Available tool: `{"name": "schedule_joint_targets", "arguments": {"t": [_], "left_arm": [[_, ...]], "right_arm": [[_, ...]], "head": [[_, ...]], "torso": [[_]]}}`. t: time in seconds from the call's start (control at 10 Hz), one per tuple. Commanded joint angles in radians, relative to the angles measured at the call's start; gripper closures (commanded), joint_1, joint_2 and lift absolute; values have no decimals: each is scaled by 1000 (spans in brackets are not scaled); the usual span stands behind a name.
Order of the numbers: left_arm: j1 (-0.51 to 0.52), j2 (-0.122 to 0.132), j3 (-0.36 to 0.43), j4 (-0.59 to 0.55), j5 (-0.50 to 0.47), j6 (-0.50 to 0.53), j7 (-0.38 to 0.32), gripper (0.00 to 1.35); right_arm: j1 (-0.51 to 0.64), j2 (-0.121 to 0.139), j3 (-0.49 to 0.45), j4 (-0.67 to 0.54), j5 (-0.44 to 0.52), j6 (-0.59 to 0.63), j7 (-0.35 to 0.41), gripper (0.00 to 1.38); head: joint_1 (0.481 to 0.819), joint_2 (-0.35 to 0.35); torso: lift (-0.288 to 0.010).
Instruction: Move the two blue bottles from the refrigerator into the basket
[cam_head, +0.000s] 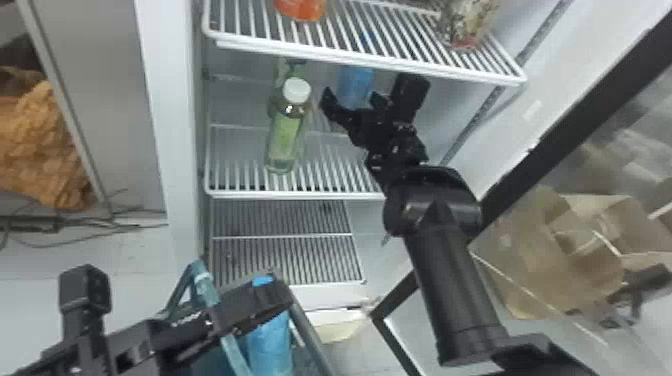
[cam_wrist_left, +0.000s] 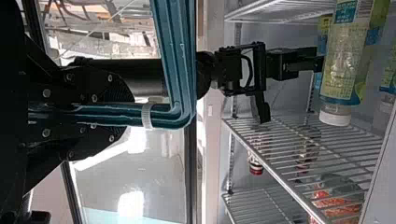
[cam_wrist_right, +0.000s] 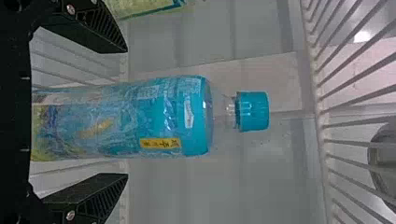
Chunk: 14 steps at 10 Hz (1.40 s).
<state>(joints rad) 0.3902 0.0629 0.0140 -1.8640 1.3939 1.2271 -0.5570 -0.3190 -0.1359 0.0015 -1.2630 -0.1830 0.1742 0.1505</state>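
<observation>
"So, where have you got to?"

"The second bottle, I'd judge. One blue bottle (cam_head: 270, 345) is already down at the basket (cam_head: 212, 365), below my left arm. The other blue bottle (cam_wrist_right: 173, 116) stands upright in the fridge, between the fingers of my right gripper (cam_wrist_right: 126, 112)."

"Do you have hold of it?"

"No. Those fingers are spread wide, one on each side of the bottle, and I see a gap between it and each of them. The cap (cam_wrist_right: 254, 112) points up past my fingertips, so I'm around the body, not the neck."

"And your other side?"

"My left gripper (cam_wrist_left: 128, 115) is closed on the basket handle (cam_wrist_left: 180, 70), outside the fridge."

"What does the next move call for?"

"Closing evenly, I think, until both fingers press on the label. It looks like thin, clear plastic, so I'd go firm but not crush it. Then a small lift and straight out."

"Anything in the way?"

"The upper shelf (cam_head: 370, 59) sits just above, so lifting high could knock the cap on it. A green bottle (cam_head: 285, 142) stands nearby on the left; swinging that way too soon might tip it. Once clear of the lower shelf (cam_head: 295, 194), I'd carry mine over and lower it beside its twin."
</observation>
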Motion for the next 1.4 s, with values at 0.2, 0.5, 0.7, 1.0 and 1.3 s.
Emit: {"name": "schedule_joint_targets", "arguments": {"t": [0.2, 0.5, 0.7, 1.0, 1.3], "left_arm": [[0, -2, 2, 0, -2, 0, 0, 1197], [-2, -2, 2, 0, -2, 0, 0, 1197], [-2, -2, 2, 0, -2, 0, 0, 1197], [-2, -2, 0, 0, -4, 0, 0, 1197], [0, -2, 0, 0, -4, 0, 0, 1197]], "right_arm": [[-30, -4, -9, 30, 16, 17, -9, 430], [-22, -5, -17, 15, 10, 39, -16, 1268], [-5, -8, -17, -7, 2, 39, -14, 1271], [113, -22, -33, -174, -24, 47, -14, 1271], [235, -39, -39, -338, -78, 64, -5, 1271]], "head": [[695, -328], [695, -336], [695, -341], [695, -344], [695, -350]], "torso": [[-216], [-216], [-216], [-216], [-216]]}}
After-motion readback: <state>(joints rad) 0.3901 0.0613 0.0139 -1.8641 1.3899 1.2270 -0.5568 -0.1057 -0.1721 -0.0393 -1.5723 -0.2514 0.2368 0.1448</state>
